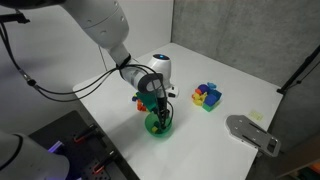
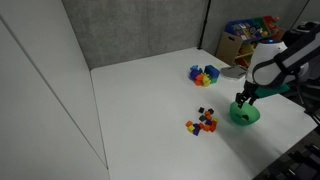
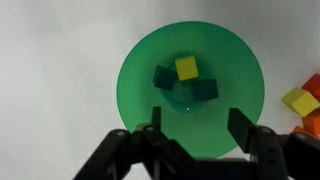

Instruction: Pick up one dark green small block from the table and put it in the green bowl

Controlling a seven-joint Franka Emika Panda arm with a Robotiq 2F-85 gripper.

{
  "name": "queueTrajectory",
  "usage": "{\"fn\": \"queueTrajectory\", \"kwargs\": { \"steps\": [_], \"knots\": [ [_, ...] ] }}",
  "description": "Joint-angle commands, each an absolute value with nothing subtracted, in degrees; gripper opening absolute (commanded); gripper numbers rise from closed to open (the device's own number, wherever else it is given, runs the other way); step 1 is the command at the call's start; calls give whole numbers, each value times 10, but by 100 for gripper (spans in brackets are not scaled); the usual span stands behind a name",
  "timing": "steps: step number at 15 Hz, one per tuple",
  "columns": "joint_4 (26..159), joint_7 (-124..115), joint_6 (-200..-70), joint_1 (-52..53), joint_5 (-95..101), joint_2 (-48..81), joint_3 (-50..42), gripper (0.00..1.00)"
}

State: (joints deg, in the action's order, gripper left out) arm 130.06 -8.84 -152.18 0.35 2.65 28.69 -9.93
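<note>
Table (image 3: 50, 60): white, bare on the left of the wrist view.
Bowl (image 3: 135, 70): green and round, standing on the table directly under the gripper (image 3: 195, 112).
Left finger (image 3: 150, 128): over the bowl's near rim, touching nothing.
Left dark green block (image 3: 164, 77): on the bowl's floor, beyond the left fingertip and a little inside it, clear of it.
Yellow block (image 3: 186, 68): in the bowl, between the two dark ones and touching the left one's corner.
Right dark green block (image 3: 205, 89): on the bowl's floor, in line with the gap between the fingers but deeper than their tips.
Right finger (image 3: 241, 128): wide apart from the left finger, with nothing held between them.
Loose blocks (image 3: 298, 99): yellow and orange, on the table just right of the bowl.
Exterior views: the gripper (image 1: 157, 106) (image 2: 245, 98) hangs close above the bowl (image 1: 158, 125) (image 2: 244, 115). A small pile (image 2: 203, 123) lies to its left, and a bigger pile (image 2: 204, 74) lies farther back.
</note>
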Motion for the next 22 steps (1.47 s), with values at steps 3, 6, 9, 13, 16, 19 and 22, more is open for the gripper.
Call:
{"fn": "queueTrajectory", "kwargs": {
  "steps": [3, 6, 9, 13, 16, 19, 22],
  "knots": [
    [1331, -19, -1451, -21, 21, 210, -60, 100],
    [1338, 12, -1385, -24, 15, 156, -43, 100],
    [1339, 39, -1308, -21, 17, 95, -33, 100],
    [1324, 42, -1210, -13, 19, 19, -25, 100],
    [1311, 37, -1163, -8, 15, -31, -18, 100],
    [1303, 32, -1145, -4, 14, -74, -11, 100],
    [1301, 36, -1145, -1, 13, -93, -9, 100]
  ]
}}
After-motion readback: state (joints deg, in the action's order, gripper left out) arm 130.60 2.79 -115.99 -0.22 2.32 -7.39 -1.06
